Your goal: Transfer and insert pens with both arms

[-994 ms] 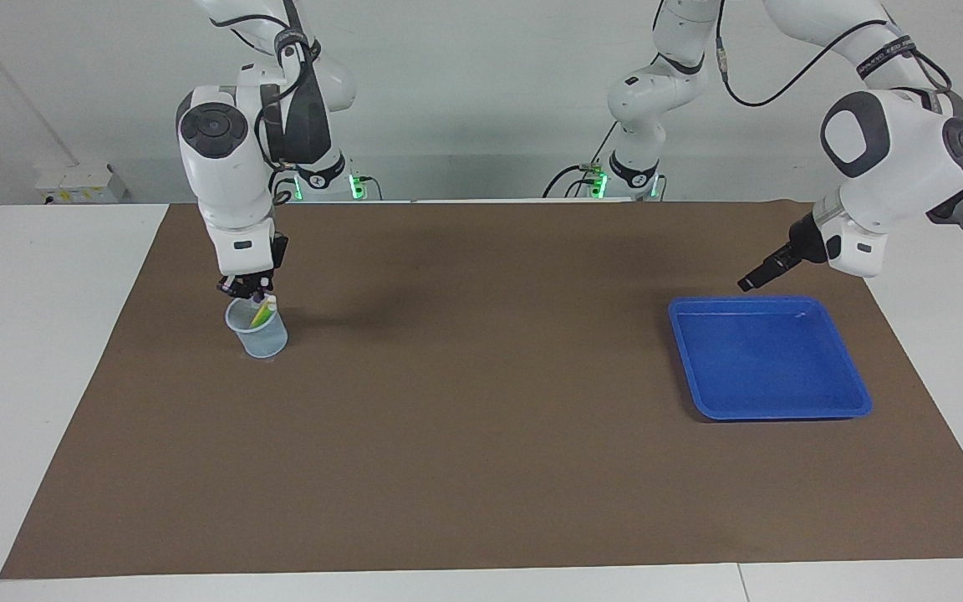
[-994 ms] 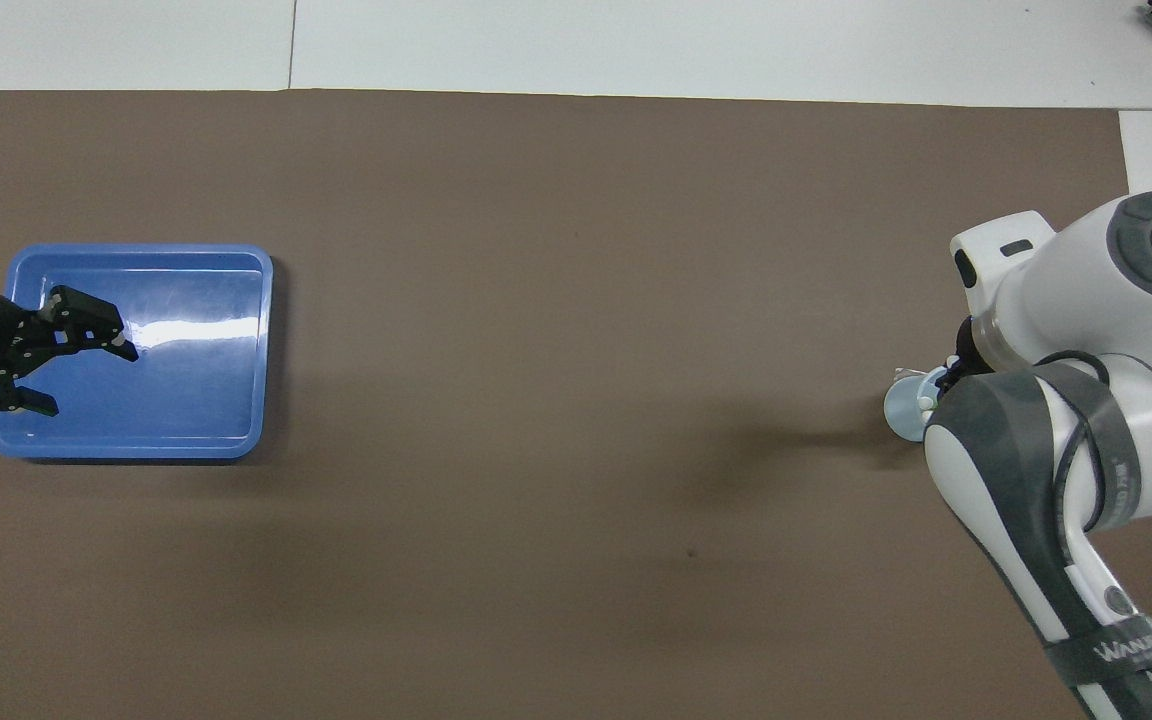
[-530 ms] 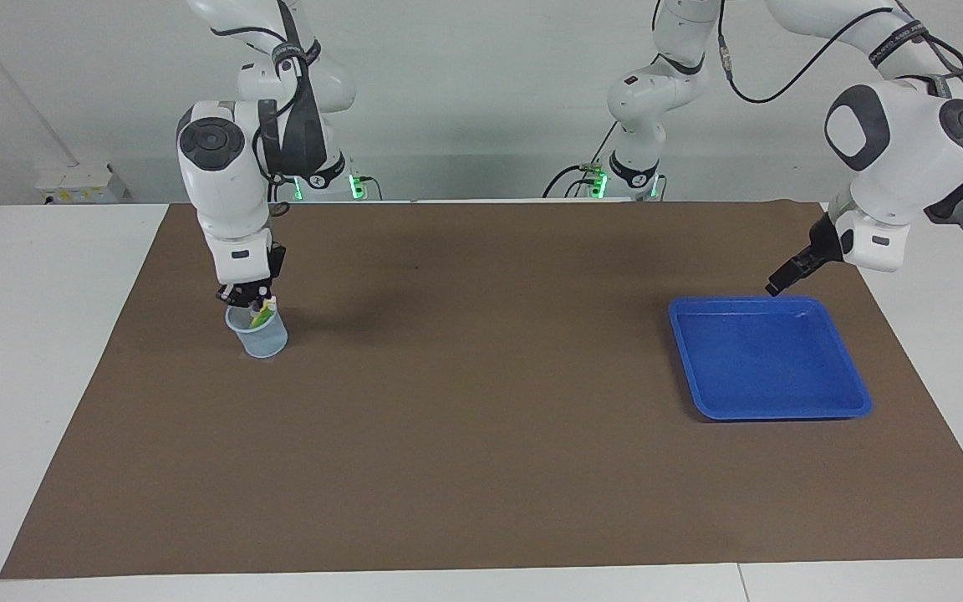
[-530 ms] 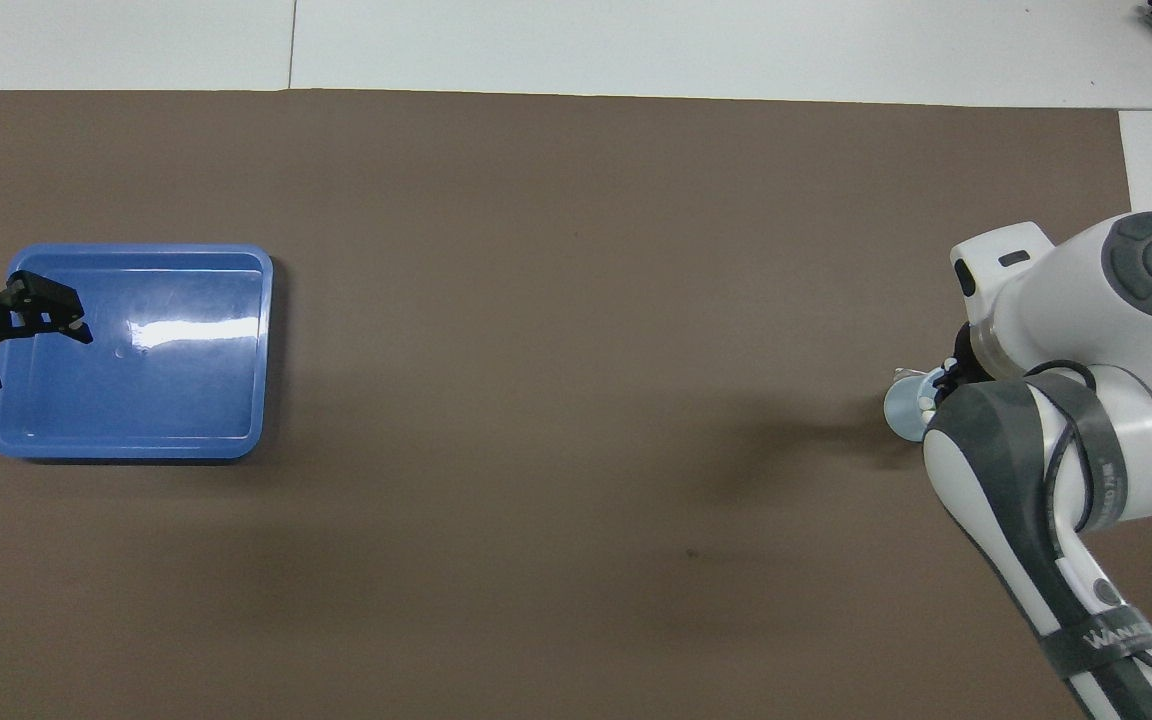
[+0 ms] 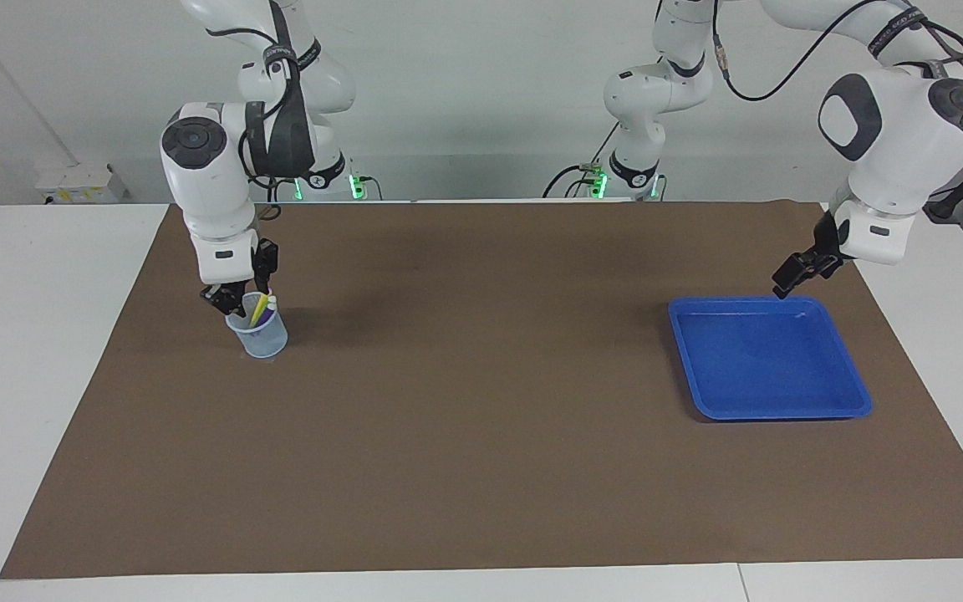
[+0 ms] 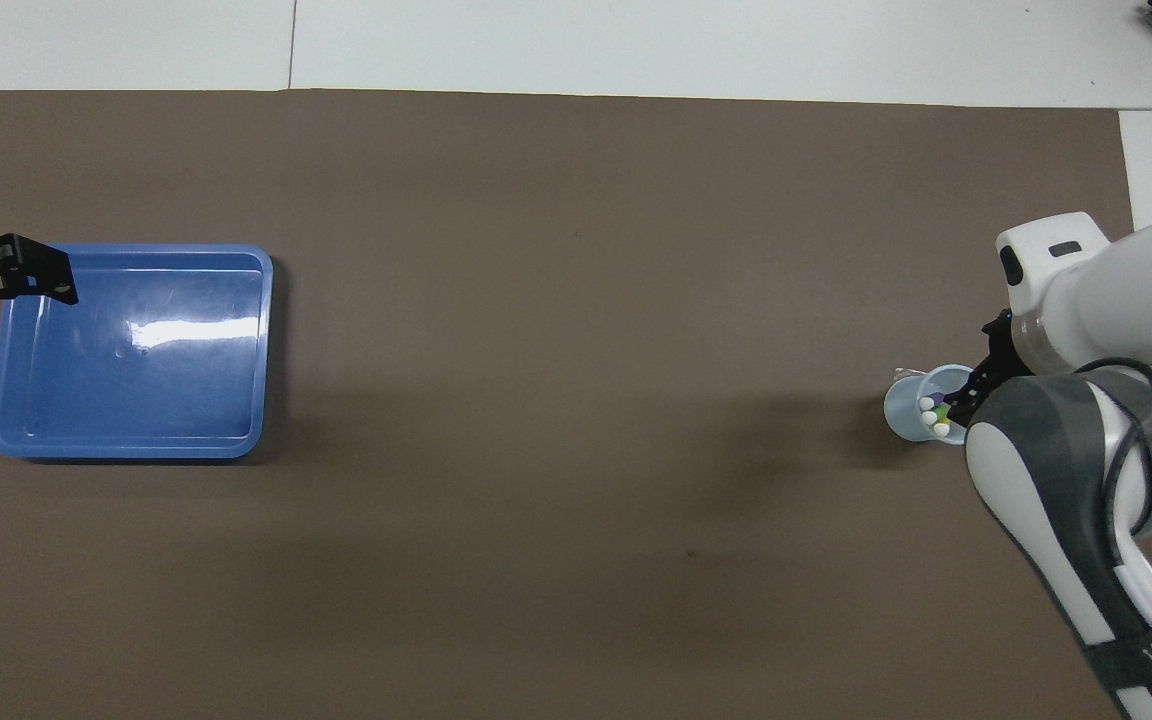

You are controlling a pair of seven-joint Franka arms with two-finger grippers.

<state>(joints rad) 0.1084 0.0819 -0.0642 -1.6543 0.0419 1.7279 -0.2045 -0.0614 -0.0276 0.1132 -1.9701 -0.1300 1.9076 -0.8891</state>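
The right gripper (image 5: 235, 298) hangs just over the rim of the clear cup (image 5: 264, 341), on the rim's side toward the right arm's end of the table; whether it grips anything I cannot tell; in the facing view the pens (image 5: 261, 309) lie at about 4 o'clock from it and very close, possibly touching it

The pens stand in the cup with their long axes steep, pale ends up, leaning toward 1 o'clock in the facing view; the overhead view shows three pale tips bunched at the cup's edge nearer the robots; in that view the cup sits at 3 o'clock on the brown mat (image 5: 481, 435)

The right arm is by far the nearer to the pens; the left gripper (image 5: 797, 274) waits, jaws apart and holding nothing, over the corner of the blue tray (image 5: 770, 411) that is farther from the robots and toward the left arm's end of the table; the tray lies at 9 o'clock on the mat in the overhead view and has nothing in it

With the tray bare and the pens in the cup, the inserting looks done or nearly so; I judge that the right gripper needs to rise toward 12 o'clock in the facing view, along the pens' axis, so it does not catch the tips or tip the light cup
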